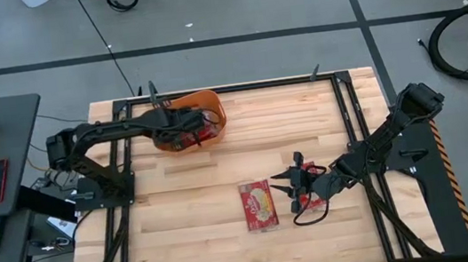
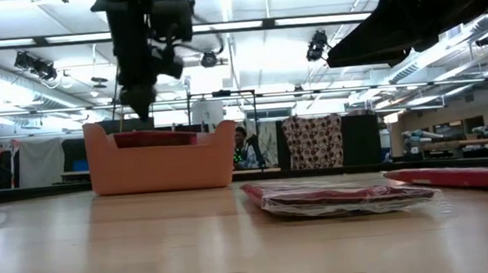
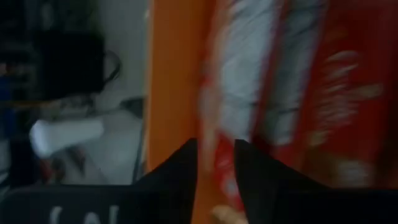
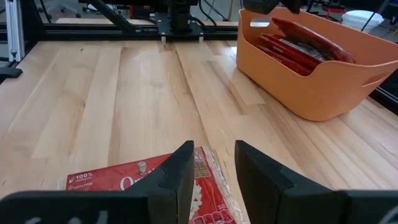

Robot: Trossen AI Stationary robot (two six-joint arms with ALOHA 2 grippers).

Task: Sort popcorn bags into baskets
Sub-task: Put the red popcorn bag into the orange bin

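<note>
— Grippers first: where and how?
— Left gripper [image 1: 189, 129] hangs over the orange tub [image 1: 213, 102] at the table's eleven o'clock, fingers parted, released above packets in the tub [image 4: 298, 45]. Right gripper [image 4: 211, 180] is parted too, gripping nothing.
— Loose bags?
— One popcorn bag [image 1: 259, 205] at its nine o'clock; another [image 2: 457, 176] is partly hidden beneath that arm, clearest in the low view.

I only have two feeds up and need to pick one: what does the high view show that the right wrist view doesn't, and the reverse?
Clearer in the high view: the left gripper over the orange tub, and a second loose popcorn bag under the right arm.

Clearer in the right wrist view: the packets stacked in the tub, and the right gripper open above a bag.

Both: tub, wooden table, that loose bag.
</note>
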